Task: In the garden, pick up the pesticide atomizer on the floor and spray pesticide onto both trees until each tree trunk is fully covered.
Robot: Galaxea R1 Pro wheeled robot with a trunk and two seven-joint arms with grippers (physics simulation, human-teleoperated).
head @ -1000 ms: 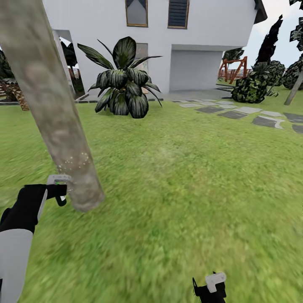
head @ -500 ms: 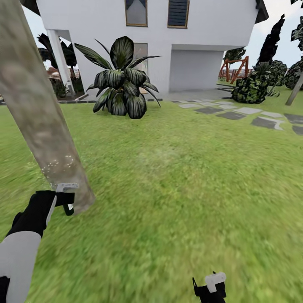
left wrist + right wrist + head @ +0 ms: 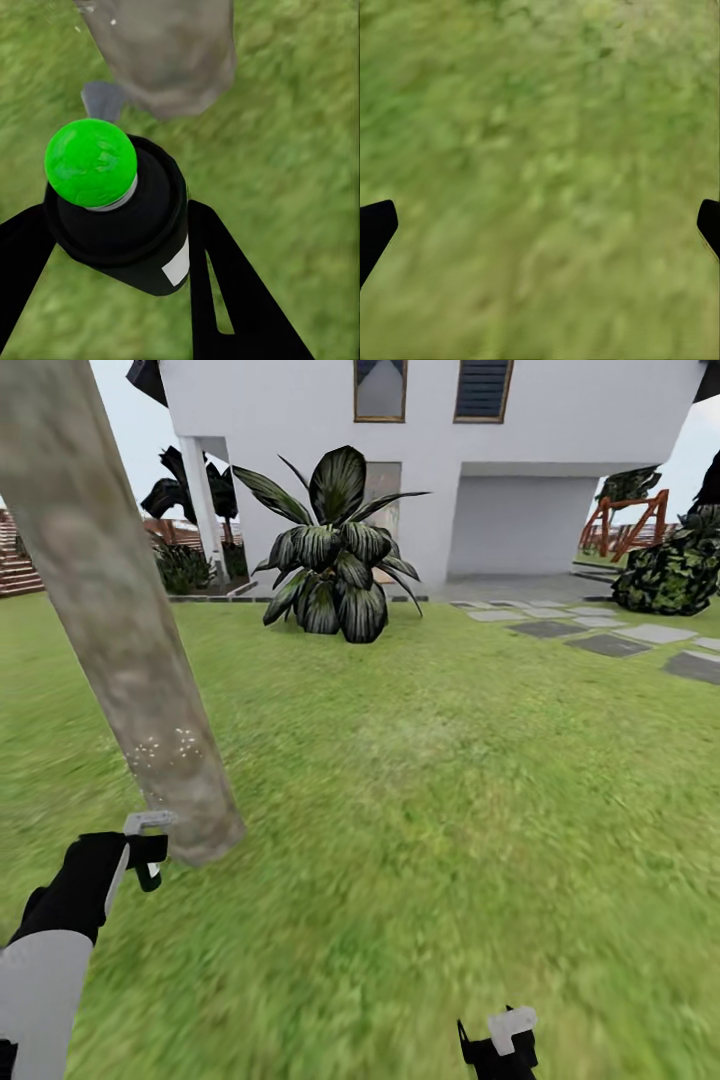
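A thick mottled grey-brown tree trunk (image 3: 110,610) leans across the left of the head view and stands in the green lawn (image 3: 420,810). White specks of pesticide (image 3: 165,745) dot its lower part. My left gripper (image 3: 145,850) hangs just left of the trunk's base, shut on the pesticide atomizer (image 3: 120,217), a black can with a round green top (image 3: 90,161). In the left wrist view the trunk's foot (image 3: 169,52) is close beyond the can. My right gripper (image 3: 497,1045) is low by the picture's bottom edge, open over bare grass (image 3: 540,150).
A dark broad-leaved plant (image 3: 335,550) grows in front of a white house (image 3: 560,450). Grey paving stones (image 3: 610,643) cross the lawn at right, near a dark bush (image 3: 675,570) and a red-brown swing frame (image 3: 625,525). A slatted fence (image 3: 15,560) stands far left.
The camera has turned, so house and plant have slid right. My left gripper with the atomizer stays by the trunk's base, slightly lower in the picture. The right gripper has not moved.
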